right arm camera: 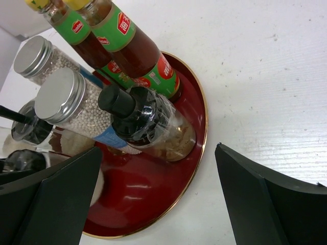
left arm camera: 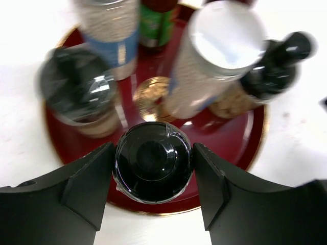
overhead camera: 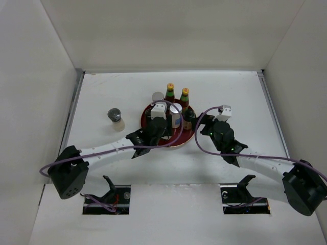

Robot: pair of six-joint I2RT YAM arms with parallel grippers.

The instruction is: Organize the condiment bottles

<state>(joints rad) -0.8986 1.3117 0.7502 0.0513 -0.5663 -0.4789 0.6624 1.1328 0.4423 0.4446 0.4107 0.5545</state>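
Note:
The round red tray (overhead camera: 180,141) holds two yellow-capped sauce bottles (overhead camera: 170,91) (overhead camera: 185,96) and two silver-topped white cylinders (overhead camera: 158,96) (overhead camera: 175,111). In the left wrist view my left gripper (left arm camera: 153,168) is shut on a squat dark-lidded jar (left arm camera: 153,162) held above the tray's near side (left arm camera: 240,148). Another dark-lidded jar (left arm camera: 76,94) and a dark-capped jar (left arm camera: 271,71) stand on the tray. My right gripper (right arm camera: 158,148) is wide open and empty at the tray's right edge (right arm camera: 196,127), facing a dark-capped jar (right arm camera: 148,122). One more dark-lidded jar (overhead camera: 115,119) stands on the table, left of the tray.
White walls enclose the table on the left, back and right. The left gripper (overhead camera: 159,128) hangs over the tray's front left. The right gripper (overhead camera: 203,126) is just right of the tray. Cables loop from both wrists.

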